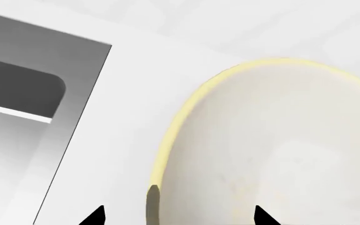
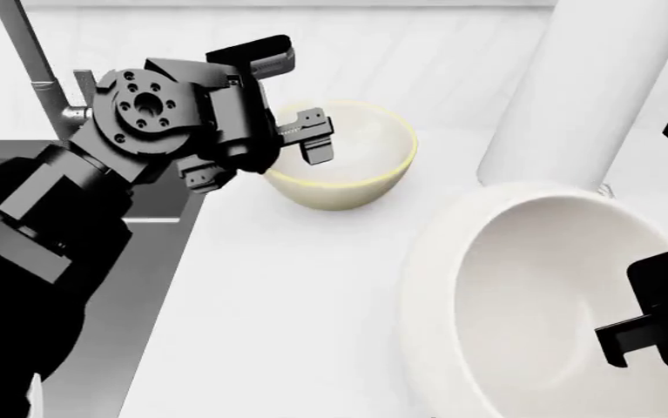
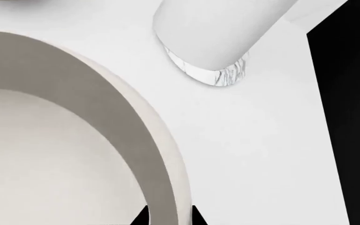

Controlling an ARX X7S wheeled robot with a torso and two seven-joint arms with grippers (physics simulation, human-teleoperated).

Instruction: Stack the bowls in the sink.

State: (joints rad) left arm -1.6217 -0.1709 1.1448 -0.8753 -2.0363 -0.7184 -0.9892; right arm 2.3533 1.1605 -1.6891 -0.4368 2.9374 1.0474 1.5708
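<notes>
The smaller cream bowl (image 2: 351, 161) with a pale yellow rim sits on the white counter just right of the sink (image 2: 159, 196). My left gripper (image 2: 258, 158) is open, and its jaws straddle the bowl's rim on the sink side. The left wrist view shows that rim (image 1: 167, 140) between the two dark fingertips of the gripper (image 1: 180, 218). The larger white bowl (image 2: 520, 296) fills the lower right of the head view. My right gripper (image 2: 650, 335) is shut on its right rim. In the right wrist view the tips of the gripper (image 3: 170, 216) pinch the bowl wall (image 3: 148, 154).
A tall white cylinder (image 2: 577, 96) stands behind the white bowl, and also shows in the right wrist view (image 3: 217, 33). The grey faucet (image 2: 26, 52) rises at the far left behind the sink. The sink basin also shows in the left wrist view (image 1: 17, 93). The counter's edge drops to black (image 3: 348, 140).
</notes>
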